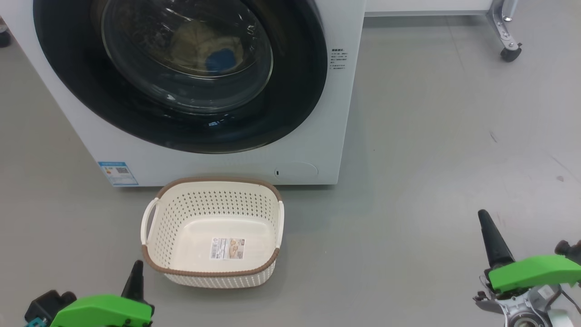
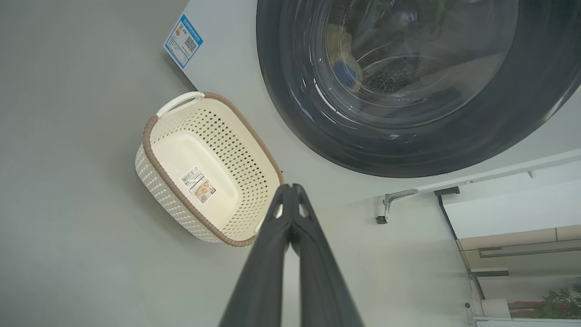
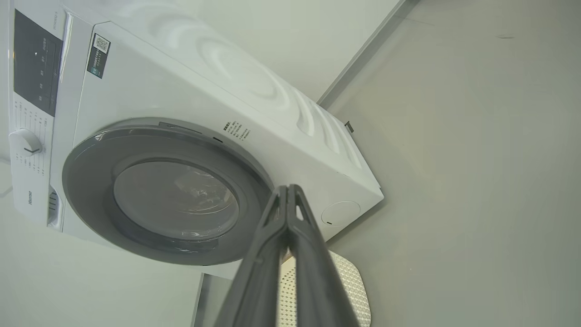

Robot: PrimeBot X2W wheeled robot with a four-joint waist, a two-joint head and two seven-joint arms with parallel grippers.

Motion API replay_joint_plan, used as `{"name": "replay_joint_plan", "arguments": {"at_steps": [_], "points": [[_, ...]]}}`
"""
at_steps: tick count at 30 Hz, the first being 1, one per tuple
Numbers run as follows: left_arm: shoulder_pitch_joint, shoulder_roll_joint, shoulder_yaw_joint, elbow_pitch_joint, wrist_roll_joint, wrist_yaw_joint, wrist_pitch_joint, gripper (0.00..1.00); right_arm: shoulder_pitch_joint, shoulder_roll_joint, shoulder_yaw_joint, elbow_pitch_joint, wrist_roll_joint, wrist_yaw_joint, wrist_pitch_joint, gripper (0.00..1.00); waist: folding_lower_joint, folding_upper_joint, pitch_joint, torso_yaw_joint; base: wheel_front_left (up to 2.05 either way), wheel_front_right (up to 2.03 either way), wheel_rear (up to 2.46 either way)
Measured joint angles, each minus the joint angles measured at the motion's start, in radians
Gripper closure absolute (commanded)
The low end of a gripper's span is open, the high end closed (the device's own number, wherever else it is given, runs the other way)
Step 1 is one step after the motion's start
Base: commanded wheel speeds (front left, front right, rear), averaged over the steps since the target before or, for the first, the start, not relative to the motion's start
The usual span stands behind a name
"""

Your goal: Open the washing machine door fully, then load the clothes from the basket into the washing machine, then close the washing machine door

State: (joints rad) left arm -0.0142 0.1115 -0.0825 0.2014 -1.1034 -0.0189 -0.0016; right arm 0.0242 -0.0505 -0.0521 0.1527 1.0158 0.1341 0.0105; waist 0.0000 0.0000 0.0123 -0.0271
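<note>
The white washing machine (image 1: 336, 136) stands ahead, its round glossy black door (image 1: 295, 91) shut flush against the front. Through the glass bowl I see the pale yellow and blue clothes (image 1: 213, 50) lying in the drum. In front of the machine, the cream basket (image 1: 213, 181) sits on the floor holding nothing but its label. My left gripper (image 1: 135, 268) is shut and hangs low, left of the basket. My right gripper (image 1: 483, 217) is shut, far to the right. The left wrist view shows the basket (image 2: 150, 136), the door (image 2: 522, 118) and the clothes (image 2: 342, 59) beyond my shut left gripper (image 2: 292, 188).
A metal leg on a caster (image 1: 509, 47) stands at the far right behind the machine. A blue sticker (image 1: 118, 173) marks the machine's lower left front. Its control panel and dial (image 3: 26, 143) sit above the door. Open grey floor (image 1: 431, 159) lies to the right.
</note>
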Motion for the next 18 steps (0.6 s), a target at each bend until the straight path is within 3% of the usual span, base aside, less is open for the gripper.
{"name": "replay_joint_plan", "arguments": {"at_steps": [18], "points": [[-0.014,-0.02,0.051,0.026,-0.19,-0.043,0.037,1.0,-0.027,-0.001,-0.012,0.044,0.228,0.0,0.027,1.0,0.0,0.0,-0.003,0.01,0.0,0.0,0.0]]}}
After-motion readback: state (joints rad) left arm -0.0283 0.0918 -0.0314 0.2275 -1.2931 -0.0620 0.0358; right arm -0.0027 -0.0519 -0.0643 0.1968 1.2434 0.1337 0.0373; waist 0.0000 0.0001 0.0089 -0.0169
